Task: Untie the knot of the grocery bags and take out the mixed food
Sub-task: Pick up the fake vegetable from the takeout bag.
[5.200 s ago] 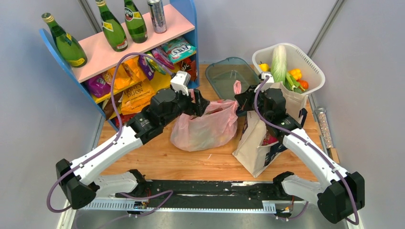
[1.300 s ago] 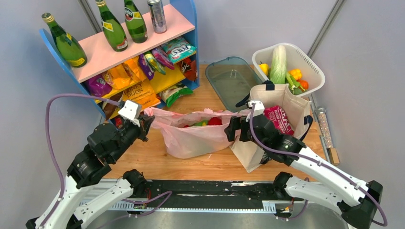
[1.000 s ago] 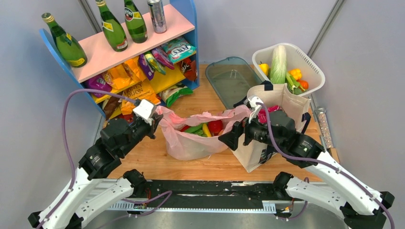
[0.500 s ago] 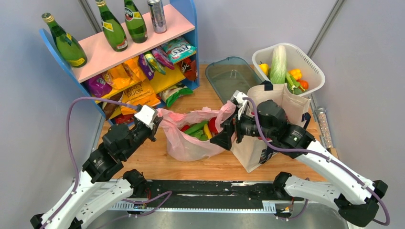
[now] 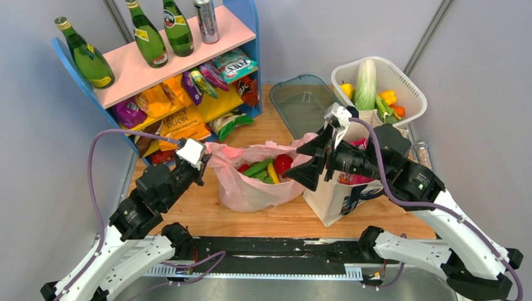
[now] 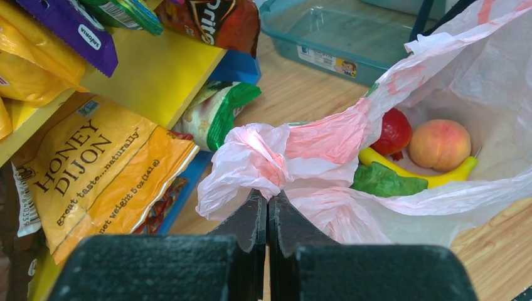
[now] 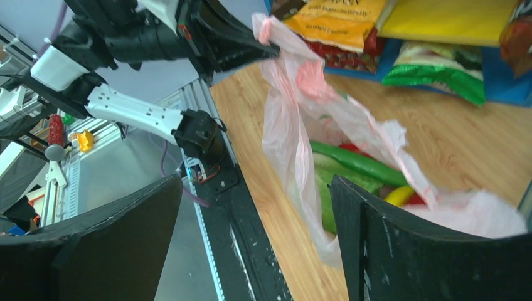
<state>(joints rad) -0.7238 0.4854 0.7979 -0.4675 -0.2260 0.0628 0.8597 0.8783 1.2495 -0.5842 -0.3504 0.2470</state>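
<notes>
Showing peach (image 6: 439, 144) in pink bag (image 6: 326, 135), left wrist cam only.

translucent pink bag (image 5: 251, 191), yellow banana (image 6: 433, 180), green cucumber (image 5: 257, 168), cream tote (image 5: 332, 200) with navy print

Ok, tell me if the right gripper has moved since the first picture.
Yes. The right gripper has drawn back from the teal tray, toward the bottom of the view.

Left gripper (image 5: 203, 165) pinching the pink bag (image 5: 251, 191) by its rim; right gripper (image 5: 308, 164), fingers (image 5: 302, 178) spread, over the bag's open mouth.
</notes>
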